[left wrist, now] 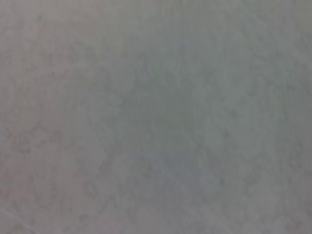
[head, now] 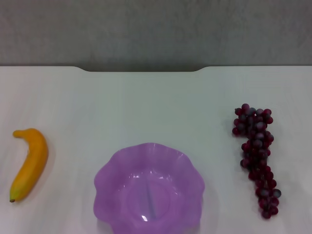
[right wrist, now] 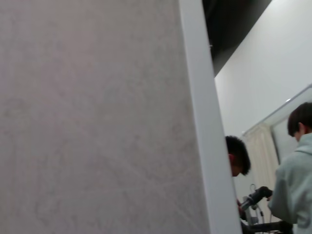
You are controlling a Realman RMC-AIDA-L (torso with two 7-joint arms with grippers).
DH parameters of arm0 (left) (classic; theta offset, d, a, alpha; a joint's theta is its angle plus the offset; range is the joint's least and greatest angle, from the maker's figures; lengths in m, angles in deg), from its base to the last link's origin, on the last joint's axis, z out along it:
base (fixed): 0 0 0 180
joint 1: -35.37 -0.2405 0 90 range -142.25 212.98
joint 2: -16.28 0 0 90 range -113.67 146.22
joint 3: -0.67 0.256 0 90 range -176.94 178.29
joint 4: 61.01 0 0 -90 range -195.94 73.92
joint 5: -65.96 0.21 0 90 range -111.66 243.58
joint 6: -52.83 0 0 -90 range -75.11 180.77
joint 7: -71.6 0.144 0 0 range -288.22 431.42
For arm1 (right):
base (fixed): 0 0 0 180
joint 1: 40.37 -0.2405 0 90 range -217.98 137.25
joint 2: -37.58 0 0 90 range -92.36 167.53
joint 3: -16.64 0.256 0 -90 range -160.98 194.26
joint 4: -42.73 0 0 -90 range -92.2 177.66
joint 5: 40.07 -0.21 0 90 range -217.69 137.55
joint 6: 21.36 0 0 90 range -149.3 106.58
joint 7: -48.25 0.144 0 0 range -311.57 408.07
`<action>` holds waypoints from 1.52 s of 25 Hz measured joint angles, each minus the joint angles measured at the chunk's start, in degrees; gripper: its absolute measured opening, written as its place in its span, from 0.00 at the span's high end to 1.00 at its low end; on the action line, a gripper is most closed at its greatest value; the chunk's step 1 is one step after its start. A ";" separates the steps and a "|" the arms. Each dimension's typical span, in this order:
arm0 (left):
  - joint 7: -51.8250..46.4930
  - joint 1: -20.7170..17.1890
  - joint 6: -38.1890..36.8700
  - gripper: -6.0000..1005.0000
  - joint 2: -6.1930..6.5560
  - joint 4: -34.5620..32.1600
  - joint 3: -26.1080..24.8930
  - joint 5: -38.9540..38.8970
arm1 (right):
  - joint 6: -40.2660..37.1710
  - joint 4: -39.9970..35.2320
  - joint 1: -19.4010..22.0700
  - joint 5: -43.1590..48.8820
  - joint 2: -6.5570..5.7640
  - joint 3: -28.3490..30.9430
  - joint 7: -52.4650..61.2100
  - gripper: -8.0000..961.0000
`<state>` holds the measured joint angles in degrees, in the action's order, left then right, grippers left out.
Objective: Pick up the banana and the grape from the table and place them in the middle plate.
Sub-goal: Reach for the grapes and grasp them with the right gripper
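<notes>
neither end effector is seen in any view, but the left is slightly open and the right is clenched on nothing; the left wrist view is filled by a plain grey surface, and the right wrist view by a grey panel with two people far off beside it. no relation between an end effector and the fruit can therefore be read. both arms are judged to be parked off the bench (head: 146,102), with no pick begun.

the banana (head: 30,164) lies at the near left, its dark tip toward the near edge. the grape (head: 256,157) lies at the right, running from far to near. the middle plate (head: 109,173) sits between them at the near centre, empty, well apart from both.

the banana is best approached from above and gripped across its middle (the smooth skin may slip), then lowered into the plate's hollow, not onto its wavy rim.
</notes>
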<state>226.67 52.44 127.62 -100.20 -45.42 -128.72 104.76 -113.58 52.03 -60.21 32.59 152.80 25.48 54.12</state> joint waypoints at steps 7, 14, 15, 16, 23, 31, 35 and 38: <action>1.26 0.49 -2.03 0.74 0.04 -0.79 0.20 0.05 | 0.42 0.01 -1.14 0.02 -0.07 -1.42 -0.07 0.97; 1.14 1.07 -2.95 0.65 0.03 -1.52 0.27 0.05 | 0.73 -0.34 -2.10 0.03 -0.19 -4.26 0.01 0.77; 1.09 1.08 -3.09 0.61 0.02 -1.53 0.26 0.05 | 1.03 -0.28 -2.23 0.03 -0.23 -4.70 0.22 0.65; 1.08 1.08 -3.25 0.58 -0.01 -1.53 0.26 0.05 | 1.44 -0.22 -2.38 0.03 -0.27 -5.08 0.54 0.52; 1.08 1.02 -3.42 0.29 -0.07 -1.53 0.25 0.05 | 10.60 -2.27 -4.79 0.24 -0.59 -11.52 7.66 0.36; 1.32 0.63 -3.04 0.10 -0.12 -1.53 0.29 0.12 | 13.88 -8.02 -4.94 2.53 -0.62 -19.74 20.51 0.14; 1.34 0.70 -3.01 0.10 -0.14 -1.53 0.41 0.15 | 17.61 -9.42 -4.94 3.63 -0.62 -21.40 23.32 0.07; 1.36 0.82 -2.95 0.10 -0.15 -1.53 0.57 0.21 | 21.60 -9.67 -5.55 6.59 -0.64 -21.82 25.11 0.07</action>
<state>228.03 53.26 124.67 -100.35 -46.95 -128.14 104.97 -91.98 42.36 -65.76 39.18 152.16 3.66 79.24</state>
